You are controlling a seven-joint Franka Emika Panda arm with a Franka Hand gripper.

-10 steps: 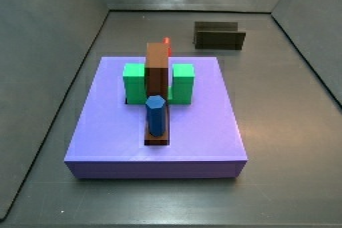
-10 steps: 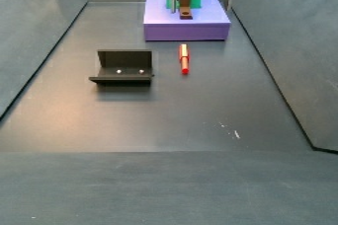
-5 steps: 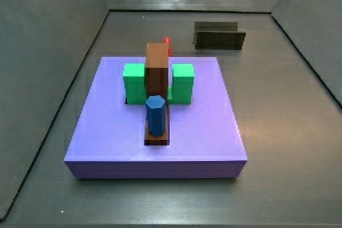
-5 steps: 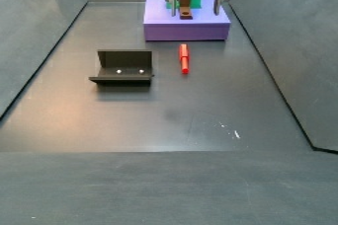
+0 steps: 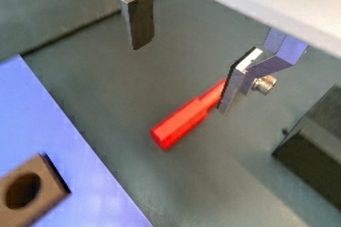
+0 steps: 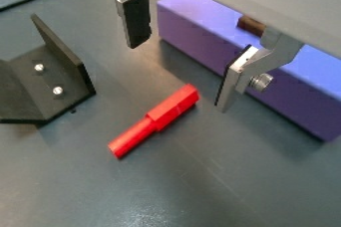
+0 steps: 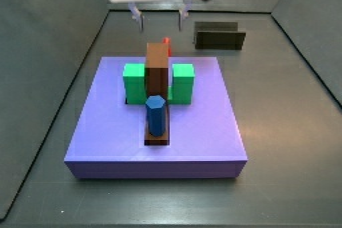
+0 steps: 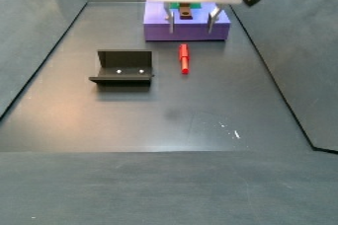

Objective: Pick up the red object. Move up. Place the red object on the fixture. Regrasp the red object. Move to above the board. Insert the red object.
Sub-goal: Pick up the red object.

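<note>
Dark floor now lies under my gripper (image 6: 176, 60), which has come down into view above the red object (image 6: 152, 121). Its jaws gape wide, holding nothing, so the pick-up is only starting.

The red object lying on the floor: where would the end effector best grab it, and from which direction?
Probably around the middle of the red object, from straight above. It lies flat on the floor, long and narrow, so the open end effector could straddle it with a finger on each long side.

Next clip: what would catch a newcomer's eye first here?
The red object lies flat on the dark floor between the fixture and the purple board, bright against the grey. The gripper hangs open above it, fingers either side, not touching. On the board stand green blocks, a brown slab and a blue peg.
</note>
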